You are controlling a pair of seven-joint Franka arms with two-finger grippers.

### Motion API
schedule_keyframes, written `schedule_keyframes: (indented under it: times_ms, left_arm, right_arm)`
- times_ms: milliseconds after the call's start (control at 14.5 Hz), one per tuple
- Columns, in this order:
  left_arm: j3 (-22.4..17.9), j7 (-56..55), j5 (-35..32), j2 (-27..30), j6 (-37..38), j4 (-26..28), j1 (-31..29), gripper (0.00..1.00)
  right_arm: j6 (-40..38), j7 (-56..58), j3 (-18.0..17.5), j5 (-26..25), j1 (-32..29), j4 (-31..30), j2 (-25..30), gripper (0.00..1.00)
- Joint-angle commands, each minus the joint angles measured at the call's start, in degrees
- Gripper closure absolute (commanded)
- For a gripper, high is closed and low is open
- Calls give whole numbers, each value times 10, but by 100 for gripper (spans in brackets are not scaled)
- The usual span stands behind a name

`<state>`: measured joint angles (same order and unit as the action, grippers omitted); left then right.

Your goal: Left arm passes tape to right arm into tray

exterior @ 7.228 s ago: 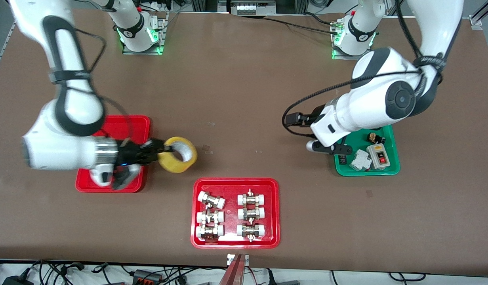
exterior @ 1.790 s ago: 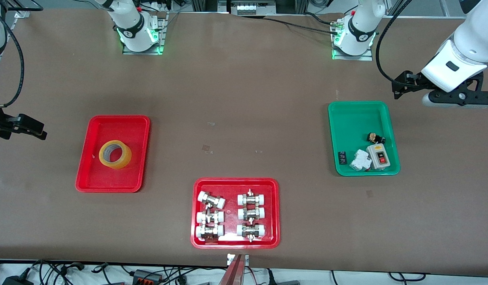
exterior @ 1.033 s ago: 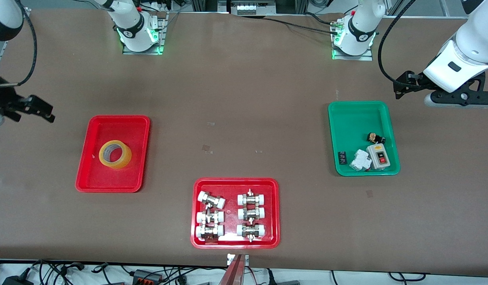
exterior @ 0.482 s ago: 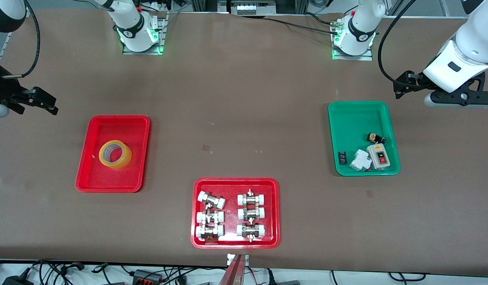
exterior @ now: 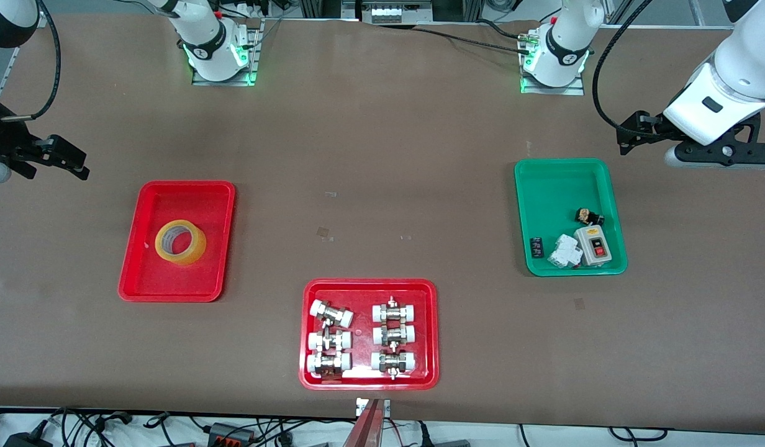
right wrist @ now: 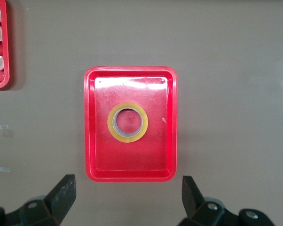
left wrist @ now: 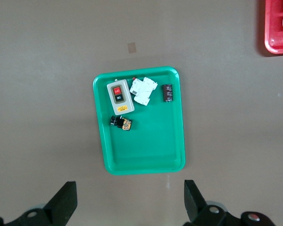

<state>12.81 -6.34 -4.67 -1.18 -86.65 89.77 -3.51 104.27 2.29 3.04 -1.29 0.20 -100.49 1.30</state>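
Now that the right arm has let go and drawn back up, the tape (exterior: 181, 243) lies flat on the floor of the plain red tray (exterior: 171, 297), at mid-height of the front frame toward the right arm's end. Seconds ago that roll hung in the right arm's claw beside the tray, so the hand-over and the drop both look finished; I judge the task done.

The brown table (exterior: 382, 155) fills nearly the whole frame, matte and bare apart from a few small scuffs near its middle. Both bases sit at the upper edge with green lamps lit.

The right gripper (right wrist: 127, 200) hovers over bare table by the tray, fingers spread wide and empty. The left gripper (left wrist: 129, 200) waits over bare table next to the green tray (exterior: 565, 162), likewise spread wide and empty.

Low in the frame's middle sits a second red tray (exterior: 370, 284) of white-capped fittings. A grey switch box (exterior: 593, 244) and smaller parts rest in the green one. Cables trail along the bottom edge.
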Motion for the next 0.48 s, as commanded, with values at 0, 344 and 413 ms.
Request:
schedule_keyframes:
  times_ms: [0, 344, 413]
  left_arm:
    - [0, 4, 9, 6, 10, -4, -4, 0]
    - [0, 5, 9, 6, 10, -4, -4, 0]
    - [0, 5, 9, 6, 10, -4, -4, 0]
  right_arm:
    - [-11, -2, -7, 0, -15, 10, -3, 0]
    - [-11, -3, -36, 9, -41, 10, -2, 0]
    - [-12, -3, -36, 11, -42, 10, -2, 0]
